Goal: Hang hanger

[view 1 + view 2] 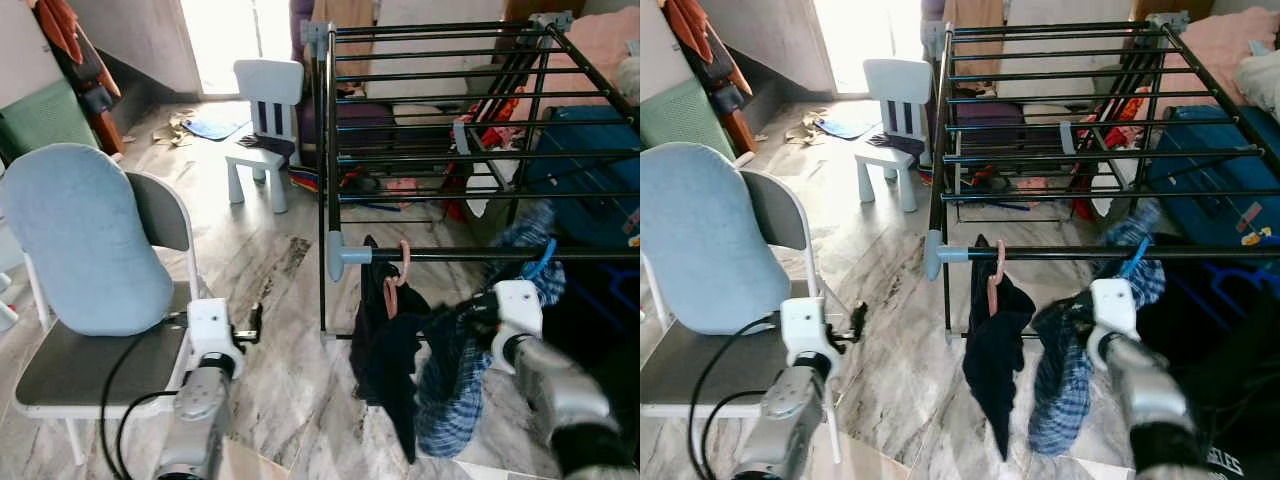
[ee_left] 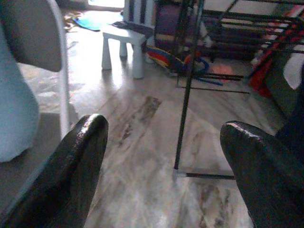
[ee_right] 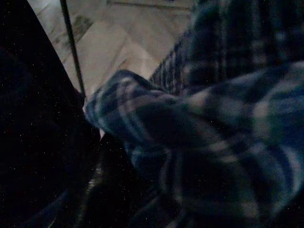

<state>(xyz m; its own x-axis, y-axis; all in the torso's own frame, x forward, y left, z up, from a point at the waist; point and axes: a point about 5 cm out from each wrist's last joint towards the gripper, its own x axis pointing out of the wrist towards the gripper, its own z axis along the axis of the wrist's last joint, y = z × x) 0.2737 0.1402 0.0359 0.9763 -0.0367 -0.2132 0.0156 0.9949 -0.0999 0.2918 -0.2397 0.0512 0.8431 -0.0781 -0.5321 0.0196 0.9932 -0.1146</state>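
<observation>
Blue hanger (image 1: 541,258) with plaid shirt (image 1: 450,385) hooked on drying rack (image 1: 480,255). Right gripper (image 1: 462,318) buried in shirt, finger state unclear. Left gripper (image 2: 161,166) open, idle. Next: withdraw without snagging.

Silver arms (image 1: 196,415) — white wrist blocks, black cables — glossy black fingers (image 2: 66,175).

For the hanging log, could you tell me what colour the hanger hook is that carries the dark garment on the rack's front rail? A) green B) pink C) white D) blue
B: the hook of the pink hanger loops over the front rail above the dark garment, while the blue hanger carries the plaid shirt beside it.
</observation>
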